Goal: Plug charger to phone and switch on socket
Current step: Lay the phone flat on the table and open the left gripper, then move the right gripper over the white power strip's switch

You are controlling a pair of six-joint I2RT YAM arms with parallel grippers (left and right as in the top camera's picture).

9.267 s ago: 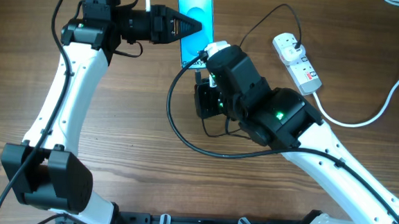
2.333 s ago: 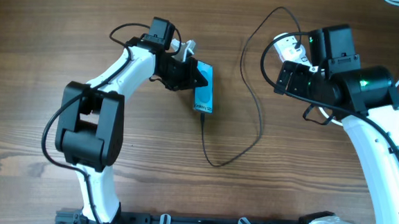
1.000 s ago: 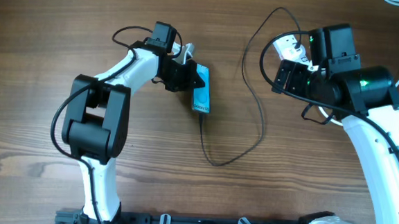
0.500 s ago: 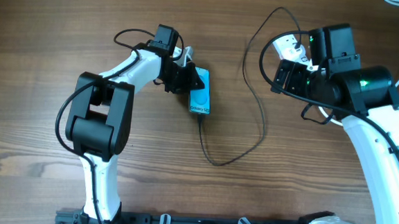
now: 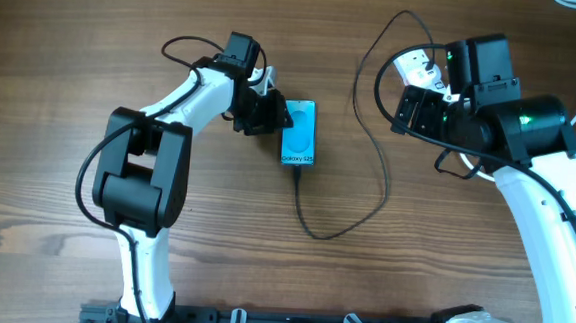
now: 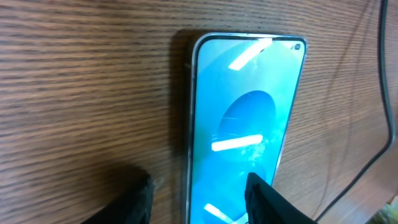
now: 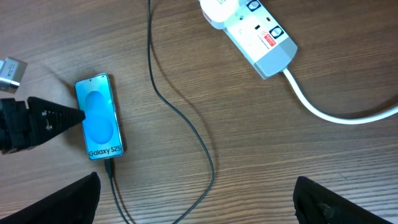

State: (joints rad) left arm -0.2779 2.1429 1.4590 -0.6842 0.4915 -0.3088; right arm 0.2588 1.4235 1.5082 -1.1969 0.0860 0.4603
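The phone (image 5: 299, 132) lies flat on the wooden table with its teal screen up, also seen in the left wrist view (image 6: 245, 124) and the right wrist view (image 7: 98, 118). The black charger (image 5: 367, 176) is plugged into the phone's label end (image 7: 109, 167) and loops up to the white socket (image 5: 411, 64). My left gripper (image 5: 271, 115) stands open at the phone's long left edge, one finger (image 6: 267, 199) over the screen and the other (image 6: 134, 199) over bare wood. My right gripper (image 5: 419, 107) hangs open above the socket (image 7: 255, 28), nothing between its fingers.
A thick white lead (image 7: 329, 112) runs from the socket's end off to the right (image 5: 560, 138). A white adaptor (image 7: 217, 9) sits in the socket's far end. The charger's slack (image 7: 180, 112) lies on the wood between phone and socket.
The left jaws have opened and let go of the phone, which has dropped from tilted on its edge to flat on the table. The right arm has moved off to the right.
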